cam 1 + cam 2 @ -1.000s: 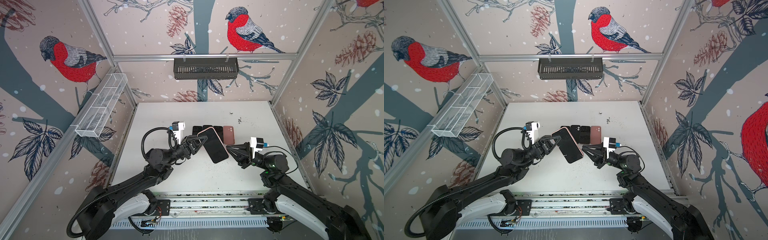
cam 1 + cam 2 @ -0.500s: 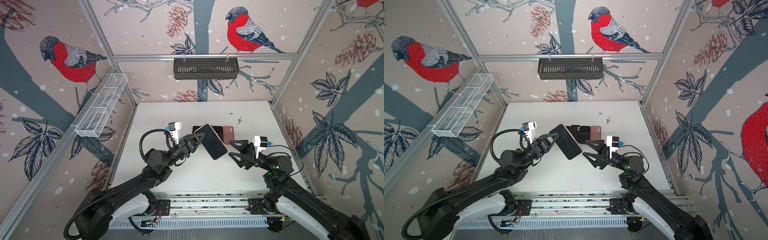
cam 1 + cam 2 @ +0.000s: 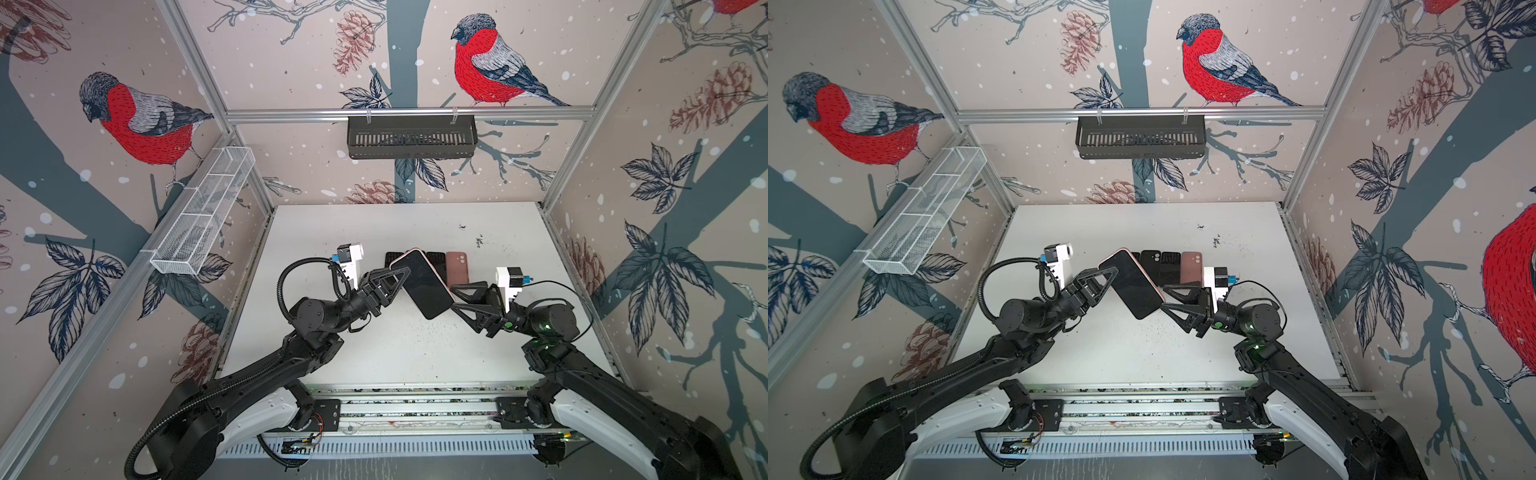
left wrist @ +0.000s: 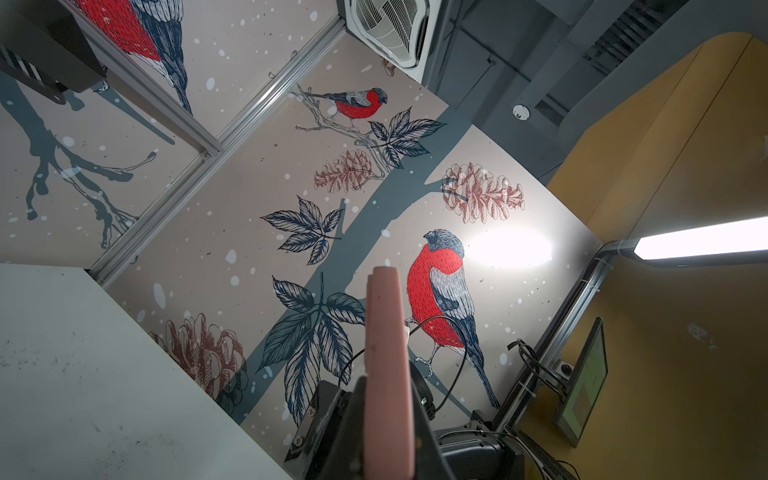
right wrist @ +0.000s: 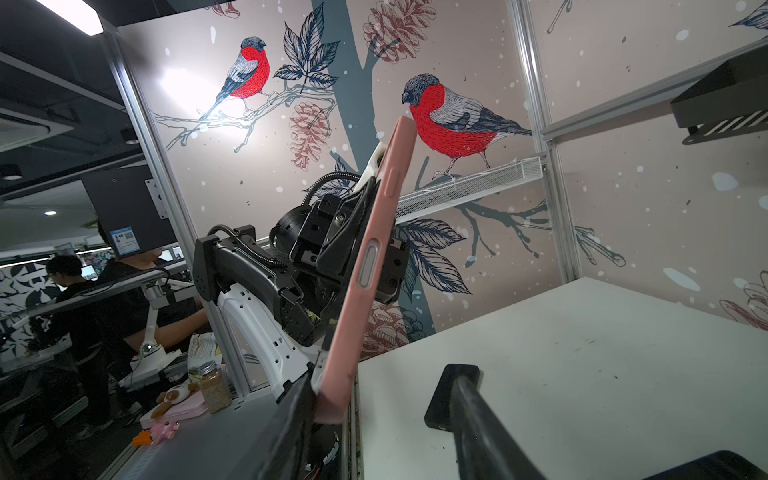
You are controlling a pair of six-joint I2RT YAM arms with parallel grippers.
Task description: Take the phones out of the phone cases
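Right claw [image 3: 454,296], backed off and spread wide half a second ago, now back at phone [image 3: 424,284] lower corner, jaws narrower, one finger [image 5: 291,428] touching pink phone case [image 5: 374,257].

No legible text, label or number anywhere.

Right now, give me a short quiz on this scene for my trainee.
1. Fill in: the right gripper is ____ (open or shut).
2. What clamps the phone? A left gripper; B right gripper; C nothing.
3. True or false: the phone lies flat on the table.
Key: 1 open; 2 A; 3 false, it is held up off the table.
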